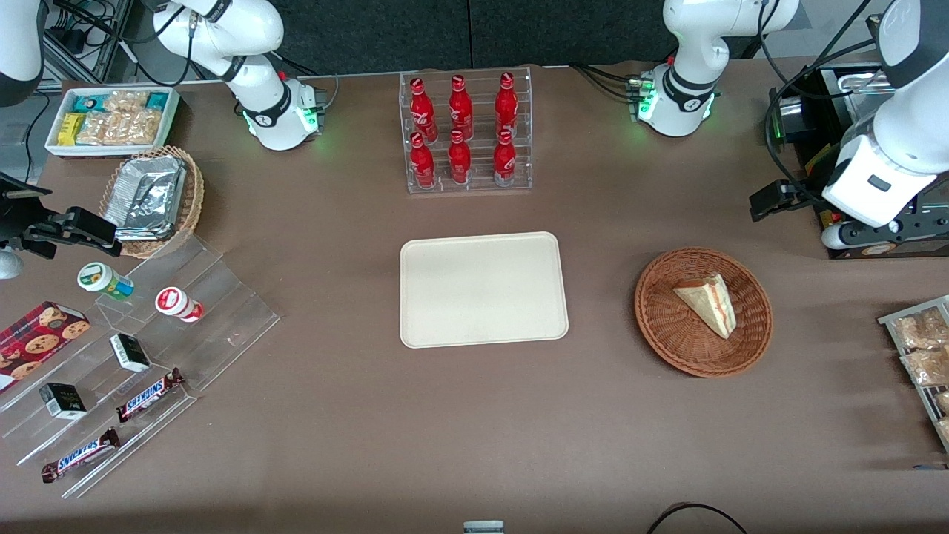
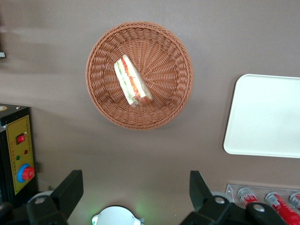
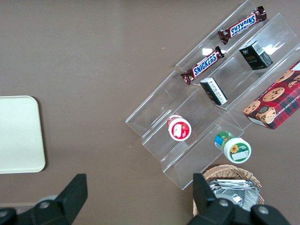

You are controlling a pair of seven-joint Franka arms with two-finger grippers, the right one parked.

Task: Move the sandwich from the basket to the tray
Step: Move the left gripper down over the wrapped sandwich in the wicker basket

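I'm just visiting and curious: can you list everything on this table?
sandwich: one, pale, in the basket
basket: one, reddish-brown, toward the working arm's end
tray: one, cream, mid-table
cola bottles: six, red, clear rack
foil basket: one, tan, toward the parked arm's end
snack box: one, white, beside it
chocolate bars: two, brown, clear stand
small tubs: two, white-lidded, same stand
cookie box: one, red
gripper: one, black, open, raised above the table beside the basket
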